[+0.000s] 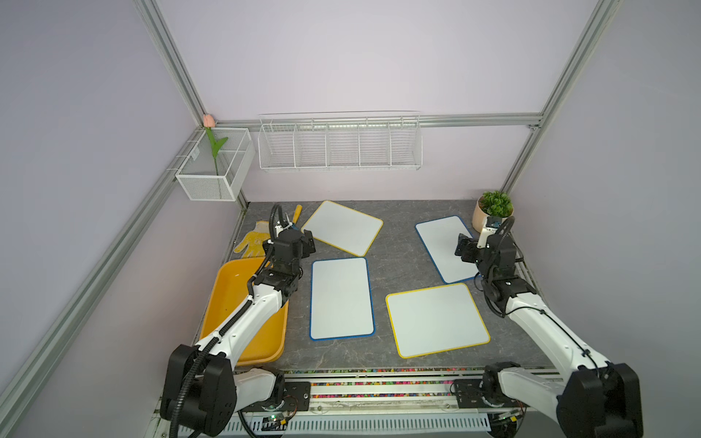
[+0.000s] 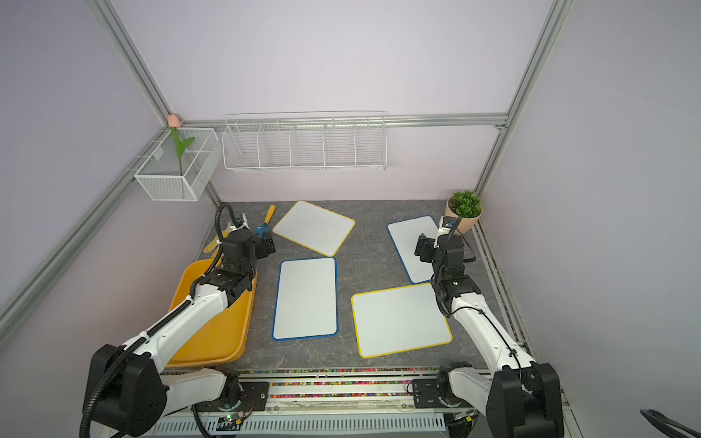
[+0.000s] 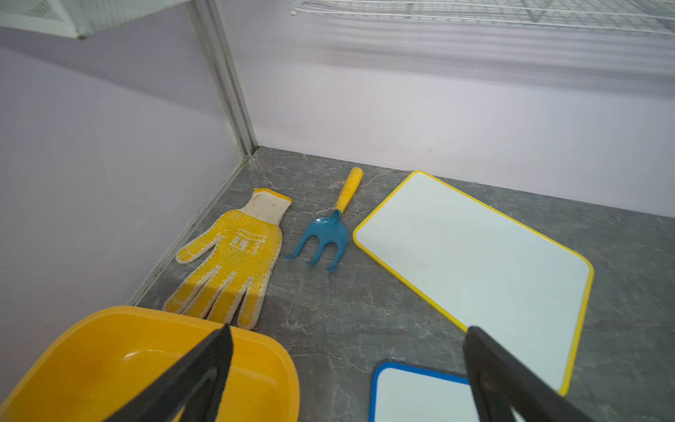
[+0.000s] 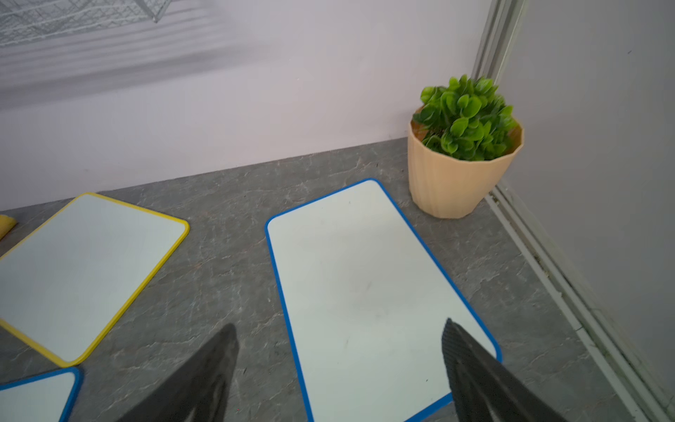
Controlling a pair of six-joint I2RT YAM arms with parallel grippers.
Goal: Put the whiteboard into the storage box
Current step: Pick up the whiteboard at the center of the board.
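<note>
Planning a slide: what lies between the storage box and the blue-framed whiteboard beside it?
Only a bare strip of grey tabletop, shown in both top views.

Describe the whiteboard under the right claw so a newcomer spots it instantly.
Find the potted plant in the far right corner of the grey table. The whiteboard lies flat just beside its pot, under the open right claw. It is blue-framed; the other blue-framed board lies mid-table, beside the orange storage box.
</note>
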